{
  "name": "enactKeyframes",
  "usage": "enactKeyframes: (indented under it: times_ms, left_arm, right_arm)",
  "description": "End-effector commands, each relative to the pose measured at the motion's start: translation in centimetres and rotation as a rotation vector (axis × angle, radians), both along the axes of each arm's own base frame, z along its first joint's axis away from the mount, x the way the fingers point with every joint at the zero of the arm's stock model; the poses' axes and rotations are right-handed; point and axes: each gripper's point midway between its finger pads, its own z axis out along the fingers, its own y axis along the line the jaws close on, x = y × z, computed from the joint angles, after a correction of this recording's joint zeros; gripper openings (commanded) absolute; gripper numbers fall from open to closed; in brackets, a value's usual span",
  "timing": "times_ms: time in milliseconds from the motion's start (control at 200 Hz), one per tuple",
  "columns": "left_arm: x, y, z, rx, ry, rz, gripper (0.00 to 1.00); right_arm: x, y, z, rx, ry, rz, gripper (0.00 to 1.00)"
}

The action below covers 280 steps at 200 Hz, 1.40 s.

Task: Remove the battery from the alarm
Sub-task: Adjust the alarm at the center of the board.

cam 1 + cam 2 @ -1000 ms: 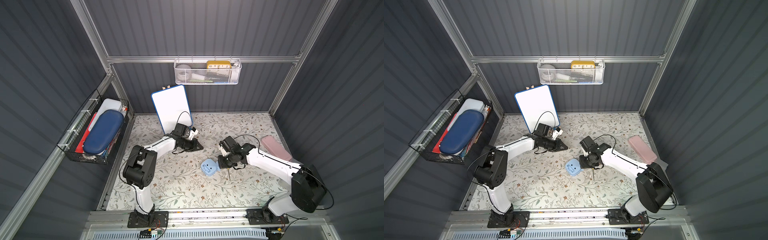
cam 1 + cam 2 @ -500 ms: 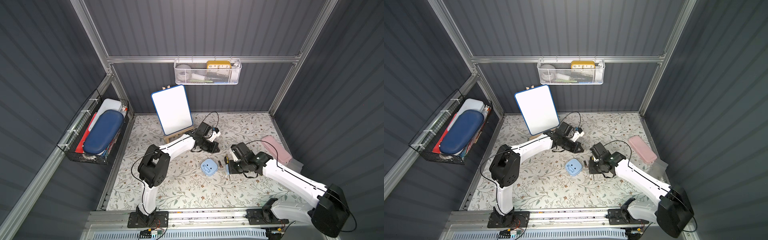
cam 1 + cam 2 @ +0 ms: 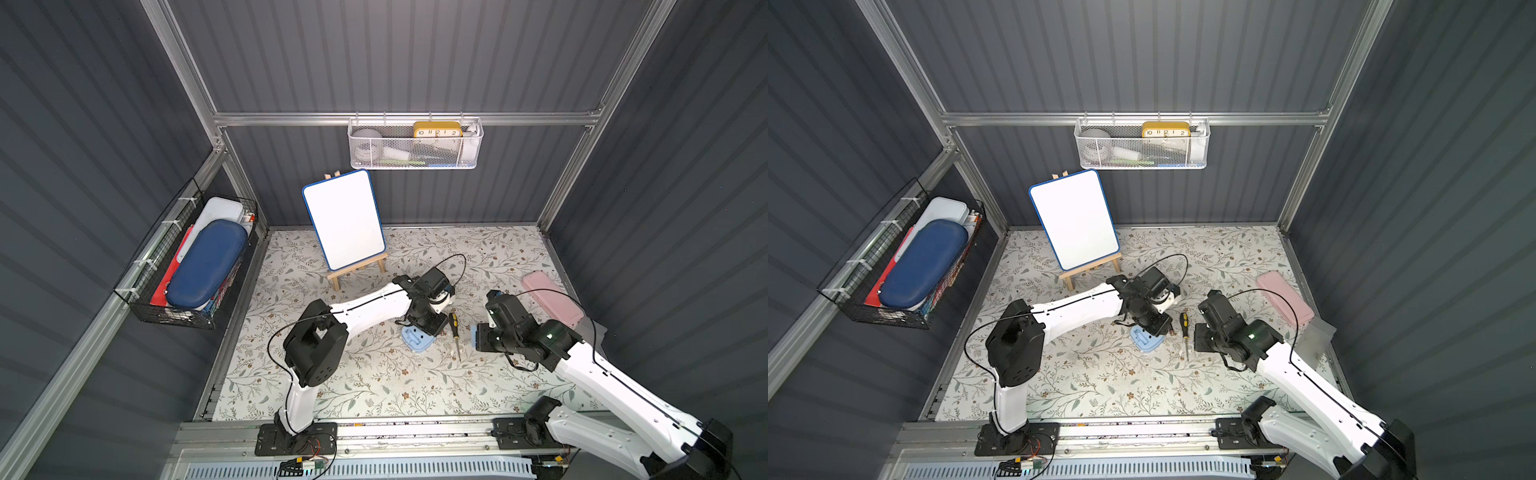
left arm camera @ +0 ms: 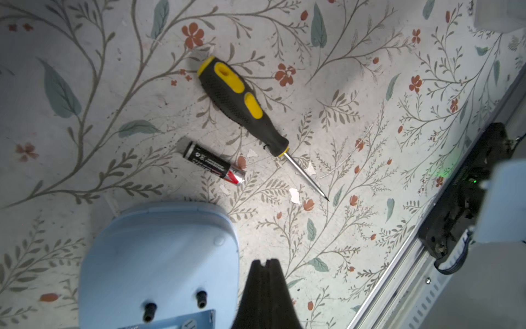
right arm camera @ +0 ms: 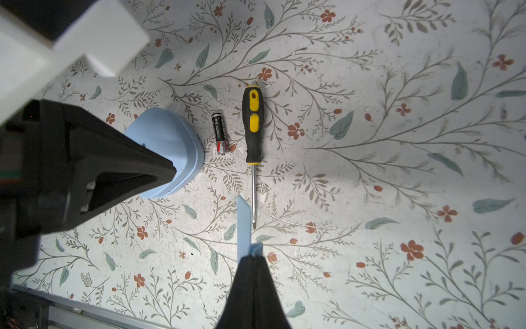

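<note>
Batt (image 5: 219,133) is out, lying on worktop (image 5: 370,171) btwn alarm (image 5: 168,142) and screwdriver (image 5: 252,128). My left tool (image 4: 266,263) is pressed together, empty; right tool (image 5: 254,257) is pinching blue cover (image 5: 244,225). I reckon job's basically done.

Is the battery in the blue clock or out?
Out. The battery lies on the table, between the alarm and the screwdriver.

Screwdriver (image 3: 453,322) on floral mat (image 3: 374,386), whiteboard (image 3: 344,220) on easel (image 3: 357,271), pink case (image 3: 550,297)
</note>
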Motion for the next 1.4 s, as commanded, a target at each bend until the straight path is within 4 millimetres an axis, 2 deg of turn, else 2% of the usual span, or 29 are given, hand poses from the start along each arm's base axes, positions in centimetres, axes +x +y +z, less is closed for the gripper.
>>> enactKeyframes:
  times_ms: [0, 100, 310, 475, 650, 725, 960, 1131, 1241, 1396]
  left_arm:
    - [-0.3, 1.2, 0.0, 0.156, -0.109, -0.005, 0.0]
    - [-0.1, 1.3, 0.1, 0.198, -0.148, 0.004, 0.0]
    - [-1.5, 1.0, -2.7, 0.266, -0.097, 0.016, 0.0]
    - [-1.9, 1.0, -4.5, 0.313, -0.082, 0.008, 0.0]
    - [-1.8, 0.9, -5.0, 0.347, -0.09, 0.012, 0.0]
    - [-1.3, 1.5, -5.8, 0.392, -0.1, 0.048, 0.0]
    - [0.3, 1.5, -6.8, 0.447, -0.138, 0.162, 0.0]
    - [1.9, 2.5, -7.9, 0.542, -0.204, 0.232, 0.0]
    - [3.2, 2.4, -7.4, 0.544, -0.244, 0.273, 0.0]
    - [5.9, 2.2, -5.9, 0.501, -0.285, 0.348, 0.0]
  right_arm:
    - [-0.1, -1.2, 0.0, -0.03, -0.004, -0.058, 0.04]
    - [-0.1, -2.1, 0.3, -0.041, -0.028, -0.107, 0.04]
    - [-1.2, -3.5, 0.1, -0.044, 0.001, -0.189, 0.03]
    - [-1.7, -3.4, -0.3, -0.003, -0.005, -0.201, 0.03]
    - [-1.7, -3.8, -0.1, -0.01, -0.027, -0.204, 0.03]
    - [-1.6, -3.7, 0.1, -0.008, -0.035, -0.198, 0.03]
    - [-1.6, -3.9, 0.6, -0.012, -0.05, -0.193, 0.03]
    - [-1.7, -4.4, 0.9, -0.022, -0.07, -0.2, 0.03]
    - [-1.7, -4.4, 1.0, -0.019, -0.078, -0.197, 0.03]
    - [-1.7, -4.1, 0.8, -0.018, -0.069, -0.186, 0.03]
